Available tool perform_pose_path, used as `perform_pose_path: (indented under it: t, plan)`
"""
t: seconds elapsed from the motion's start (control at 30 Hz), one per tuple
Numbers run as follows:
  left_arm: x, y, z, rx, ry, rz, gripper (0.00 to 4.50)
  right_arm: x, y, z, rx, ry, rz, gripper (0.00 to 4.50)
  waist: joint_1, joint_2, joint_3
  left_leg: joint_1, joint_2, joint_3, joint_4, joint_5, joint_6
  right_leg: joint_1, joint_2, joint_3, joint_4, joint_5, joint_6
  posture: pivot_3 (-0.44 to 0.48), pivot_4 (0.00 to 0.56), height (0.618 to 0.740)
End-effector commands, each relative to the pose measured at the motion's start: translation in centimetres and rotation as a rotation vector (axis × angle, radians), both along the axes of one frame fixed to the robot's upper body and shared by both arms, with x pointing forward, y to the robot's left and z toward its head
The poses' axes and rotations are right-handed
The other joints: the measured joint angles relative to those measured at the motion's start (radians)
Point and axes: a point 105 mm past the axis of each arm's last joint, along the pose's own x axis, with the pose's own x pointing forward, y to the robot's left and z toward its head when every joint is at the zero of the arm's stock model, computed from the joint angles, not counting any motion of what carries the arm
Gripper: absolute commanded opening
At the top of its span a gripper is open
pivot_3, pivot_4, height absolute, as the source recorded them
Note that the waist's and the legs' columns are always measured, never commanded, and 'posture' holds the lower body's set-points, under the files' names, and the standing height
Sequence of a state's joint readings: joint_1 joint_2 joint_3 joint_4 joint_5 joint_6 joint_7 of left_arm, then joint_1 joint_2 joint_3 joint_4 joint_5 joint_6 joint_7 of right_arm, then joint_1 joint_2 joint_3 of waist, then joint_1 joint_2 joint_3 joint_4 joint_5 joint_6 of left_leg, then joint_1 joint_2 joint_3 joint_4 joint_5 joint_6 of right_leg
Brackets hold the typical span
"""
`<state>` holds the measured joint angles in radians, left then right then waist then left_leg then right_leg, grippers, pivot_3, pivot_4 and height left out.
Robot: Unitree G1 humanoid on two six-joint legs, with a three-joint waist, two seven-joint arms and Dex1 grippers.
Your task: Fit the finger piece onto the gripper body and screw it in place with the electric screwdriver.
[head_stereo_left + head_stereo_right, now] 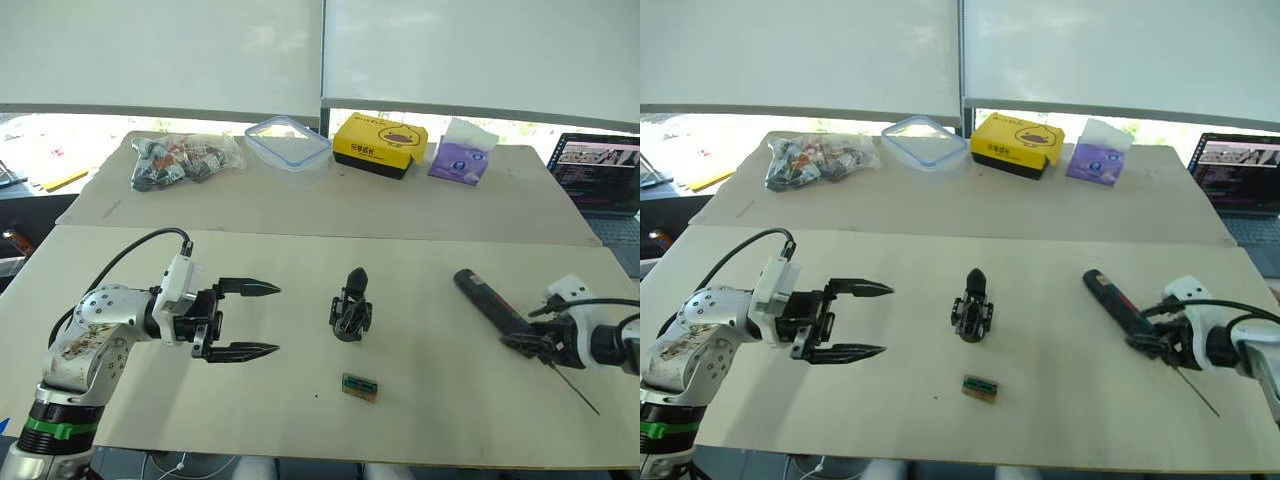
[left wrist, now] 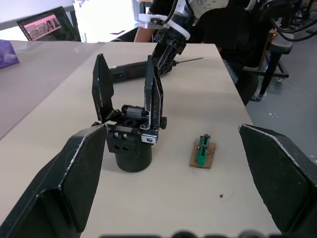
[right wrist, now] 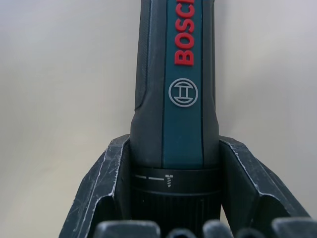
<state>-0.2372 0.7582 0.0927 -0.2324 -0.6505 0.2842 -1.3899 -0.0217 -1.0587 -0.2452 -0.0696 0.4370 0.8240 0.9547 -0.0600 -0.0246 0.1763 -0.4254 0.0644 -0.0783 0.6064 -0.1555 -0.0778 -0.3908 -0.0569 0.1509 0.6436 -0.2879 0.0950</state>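
Pinching the stiff, slippery screwdriver [image 1: 492, 301] near its bit end, right gripper [image 1: 532, 344] seems secure; left gripper [image 1: 250, 320] spread, empty.

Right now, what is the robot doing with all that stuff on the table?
The right gripper is clamped around the electric screwdriver, which lies on the table. The left gripper hangs open, pointing toward the gripper body standing in the middle. A small green block lies nearby. No screwing has started yet.
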Motion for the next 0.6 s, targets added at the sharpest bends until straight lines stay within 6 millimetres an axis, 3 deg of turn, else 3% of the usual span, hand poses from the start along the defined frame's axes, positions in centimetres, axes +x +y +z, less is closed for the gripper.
perform_pose_path:
  t: [0.03, 0.13, 0.27, 0.6]
  plan:
    - [-0.6, -0.2, 0.5, 0.020, -0.028, -0.034, 4.50, -1.2, 2.1, 3.4, -0.038, -0.087, 0.099, 1.97, 0.000, 0.002, 0.001, 0.000, 0.000, 0.000, 0.000, 0.000, 0.000, 0.000, 0.000, 0.000, 0.000, 0.000, 0.000, 0.000, 0.150, 0.740]
    - [-0.7, -0.3, 0.2, 0.021, -0.022, -0.034, 4.50, -2.7, 3.7, 2.2, -0.080, -0.077, 0.142, 1.97, -0.002, 0.002, 0.001, 0.001, 0.000, 0.000, 0.001, 0.000, 0.000, 0.000, 0.000, 0.000, 0.001, 0.000, 0.000, 0.000, 0.150, 0.740]
    - [-0.7, -0.5, 0.0, 0.017, -0.022, -0.031, 4.50, -3.1, 5.0, 0.5, -0.096, -0.088, 0.153, 1.97, -0.002, -0.001, 0.003, 0.001, 0.000, 0.000, 0.004, 0.000, 0.000, 0.001, 0.000, 0.000, 0.001, -0.003, -0.008, 0.000, 0.150, 0.740]
    - [-0.7, -0.6, 0.2, 0.009, -0.040, -0.030, 4.50, -2.1, 5.0, -0.6, -0.087, -0.039, 0.149, 1.97, -0.006, -0.003, 0.004, 0.001, 0.000, 0.000, 0.004, 0.000, 0.000, 0.001, 0.000, 0.000, 0.001, -0.002, -0.008, 0.000, 0.150, 0.740]
